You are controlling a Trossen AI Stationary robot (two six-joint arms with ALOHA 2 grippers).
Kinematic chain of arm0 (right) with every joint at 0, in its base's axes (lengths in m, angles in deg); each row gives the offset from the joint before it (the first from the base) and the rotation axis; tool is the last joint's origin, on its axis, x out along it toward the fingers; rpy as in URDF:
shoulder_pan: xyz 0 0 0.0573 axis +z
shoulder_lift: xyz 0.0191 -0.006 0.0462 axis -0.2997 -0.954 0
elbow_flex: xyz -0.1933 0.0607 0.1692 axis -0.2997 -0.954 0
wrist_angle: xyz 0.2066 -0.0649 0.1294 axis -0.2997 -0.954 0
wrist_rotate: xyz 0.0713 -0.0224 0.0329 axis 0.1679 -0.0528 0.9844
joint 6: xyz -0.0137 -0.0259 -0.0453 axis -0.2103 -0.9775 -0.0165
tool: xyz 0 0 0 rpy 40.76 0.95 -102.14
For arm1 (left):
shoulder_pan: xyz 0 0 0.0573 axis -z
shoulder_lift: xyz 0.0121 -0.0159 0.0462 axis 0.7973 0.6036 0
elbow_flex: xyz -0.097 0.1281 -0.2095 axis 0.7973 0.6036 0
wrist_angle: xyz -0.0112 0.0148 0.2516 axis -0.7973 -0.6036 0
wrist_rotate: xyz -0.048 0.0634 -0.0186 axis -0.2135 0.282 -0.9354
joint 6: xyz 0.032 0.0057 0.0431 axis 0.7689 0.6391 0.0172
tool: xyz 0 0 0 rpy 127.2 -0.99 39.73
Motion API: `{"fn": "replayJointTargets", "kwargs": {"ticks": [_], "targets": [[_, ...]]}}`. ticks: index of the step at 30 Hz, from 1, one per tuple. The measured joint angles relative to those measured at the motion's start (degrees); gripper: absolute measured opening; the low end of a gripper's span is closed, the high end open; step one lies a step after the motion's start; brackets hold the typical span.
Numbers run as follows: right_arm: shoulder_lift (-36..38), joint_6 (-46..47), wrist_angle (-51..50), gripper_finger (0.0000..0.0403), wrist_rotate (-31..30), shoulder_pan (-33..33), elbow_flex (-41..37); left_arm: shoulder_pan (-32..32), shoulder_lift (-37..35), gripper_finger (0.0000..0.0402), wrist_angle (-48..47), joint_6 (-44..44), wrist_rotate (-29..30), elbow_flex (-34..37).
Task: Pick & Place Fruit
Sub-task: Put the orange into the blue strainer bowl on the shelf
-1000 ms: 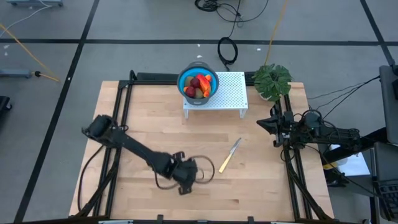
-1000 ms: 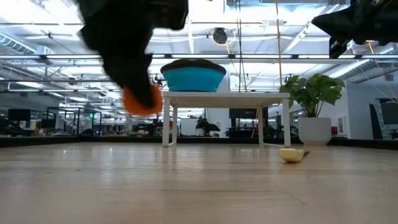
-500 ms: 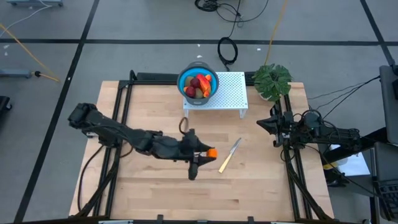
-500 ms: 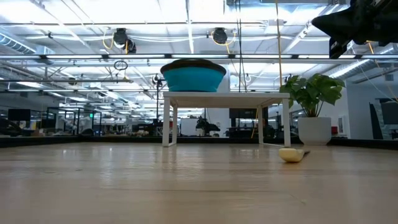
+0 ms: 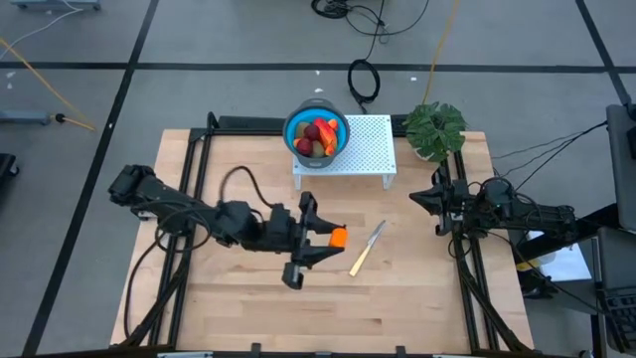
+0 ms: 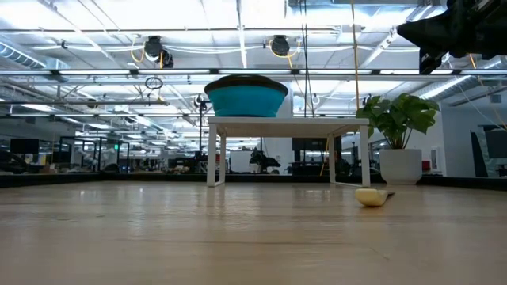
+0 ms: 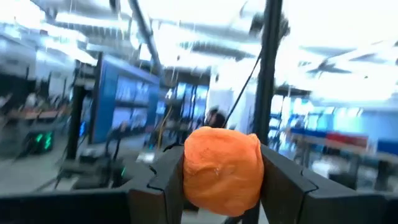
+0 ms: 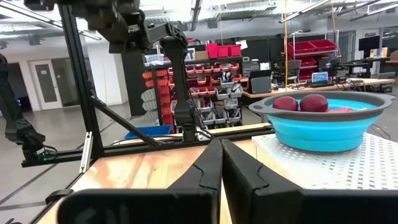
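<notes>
Wooden desk [image 5: 238, 318] boards lay bare along the near edge. Over its middle, the left gripper [image 5: 333, 237] squeezed a small orange fruit [image 5: 339, 237] between its fingers [image 7: 281, 186]. Beyond, the blue bowl [image 5: 316, 132] of fruit sat by the far edge. The right gripper [image 5: 415, 197] waited shut at the right edge.

The bowl [image 5: 317, 133] sits on the stand [image 5: 363, 149], plant [image 5: 435, 128] right, knife [image 5: 366, 248] in front.

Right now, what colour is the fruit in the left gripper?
Orange. The fruit sits clamped in the left gripper; the left wrist view shows it best.
</notes>
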Motion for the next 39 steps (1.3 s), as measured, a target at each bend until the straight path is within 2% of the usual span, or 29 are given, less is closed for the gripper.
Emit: {"fn": "replayJointTargets", "kwargs": {"ticks": [5, 9, 12, 16, 23, 27, 32, 34, 39], "targets": [[0.0, 0.0, 0.02, 0.0001, -0.02, 0.0, 0.0, 0.0, 0.0, 0.0161, 9.71, -3.74, 0.86, 0.0], [0.01, 0.0, 0.03, 0.0002, -0.04, 0.0, 0.0, 0.02, 0.0, 0.0161, 15.47, -11.5, 4.27, -0.02], [0.01, 0.0, 0.04, 0.0001, -0.04, 0.0, 0.0, 0.07, 0.0, 0.0161, 18.68, -16.93, 4.75, -0.02], [0.01, 0.0, 0.04, 0.0002, -0.07, 0.0, 0.0, 0.11, 0.0, 0.0161, 19.53, -20.33, 4.68, -0.02], [0.01, 0.0, 0.04, 0.0001, -0.07, -0.02, 0.0, 0.28, 0.0, 0.0161, 19.24, -20.42, 4.65, -0.02], [0.01, 0.0, 0.04, 0.0002, -0.07, 0.0, 0.0, 0.31, -0.02, 0.0161, 13.68, -20.13, 7.6, -0.05], [0.0, -0.02, 0.04, 0.0001, -0.07, 0.0, 0.0, -0.24, 0.0, 0.0161, -5.15, -22.9, 20.64, -0.09], [0.01, -0.02, 0.04, 0.0001, -0.07, -0.02, 0.0, -1.21, 0.0, 0.0161, -12.5, -25.69, 23.75, -0.09], [0.01, -2.23, -0.12, 0.0002, -0.09, 0.0, 0.0, -5.38, 0.0, 0.0161, -25.92, -30.1, 24.51, -0.09]]}}
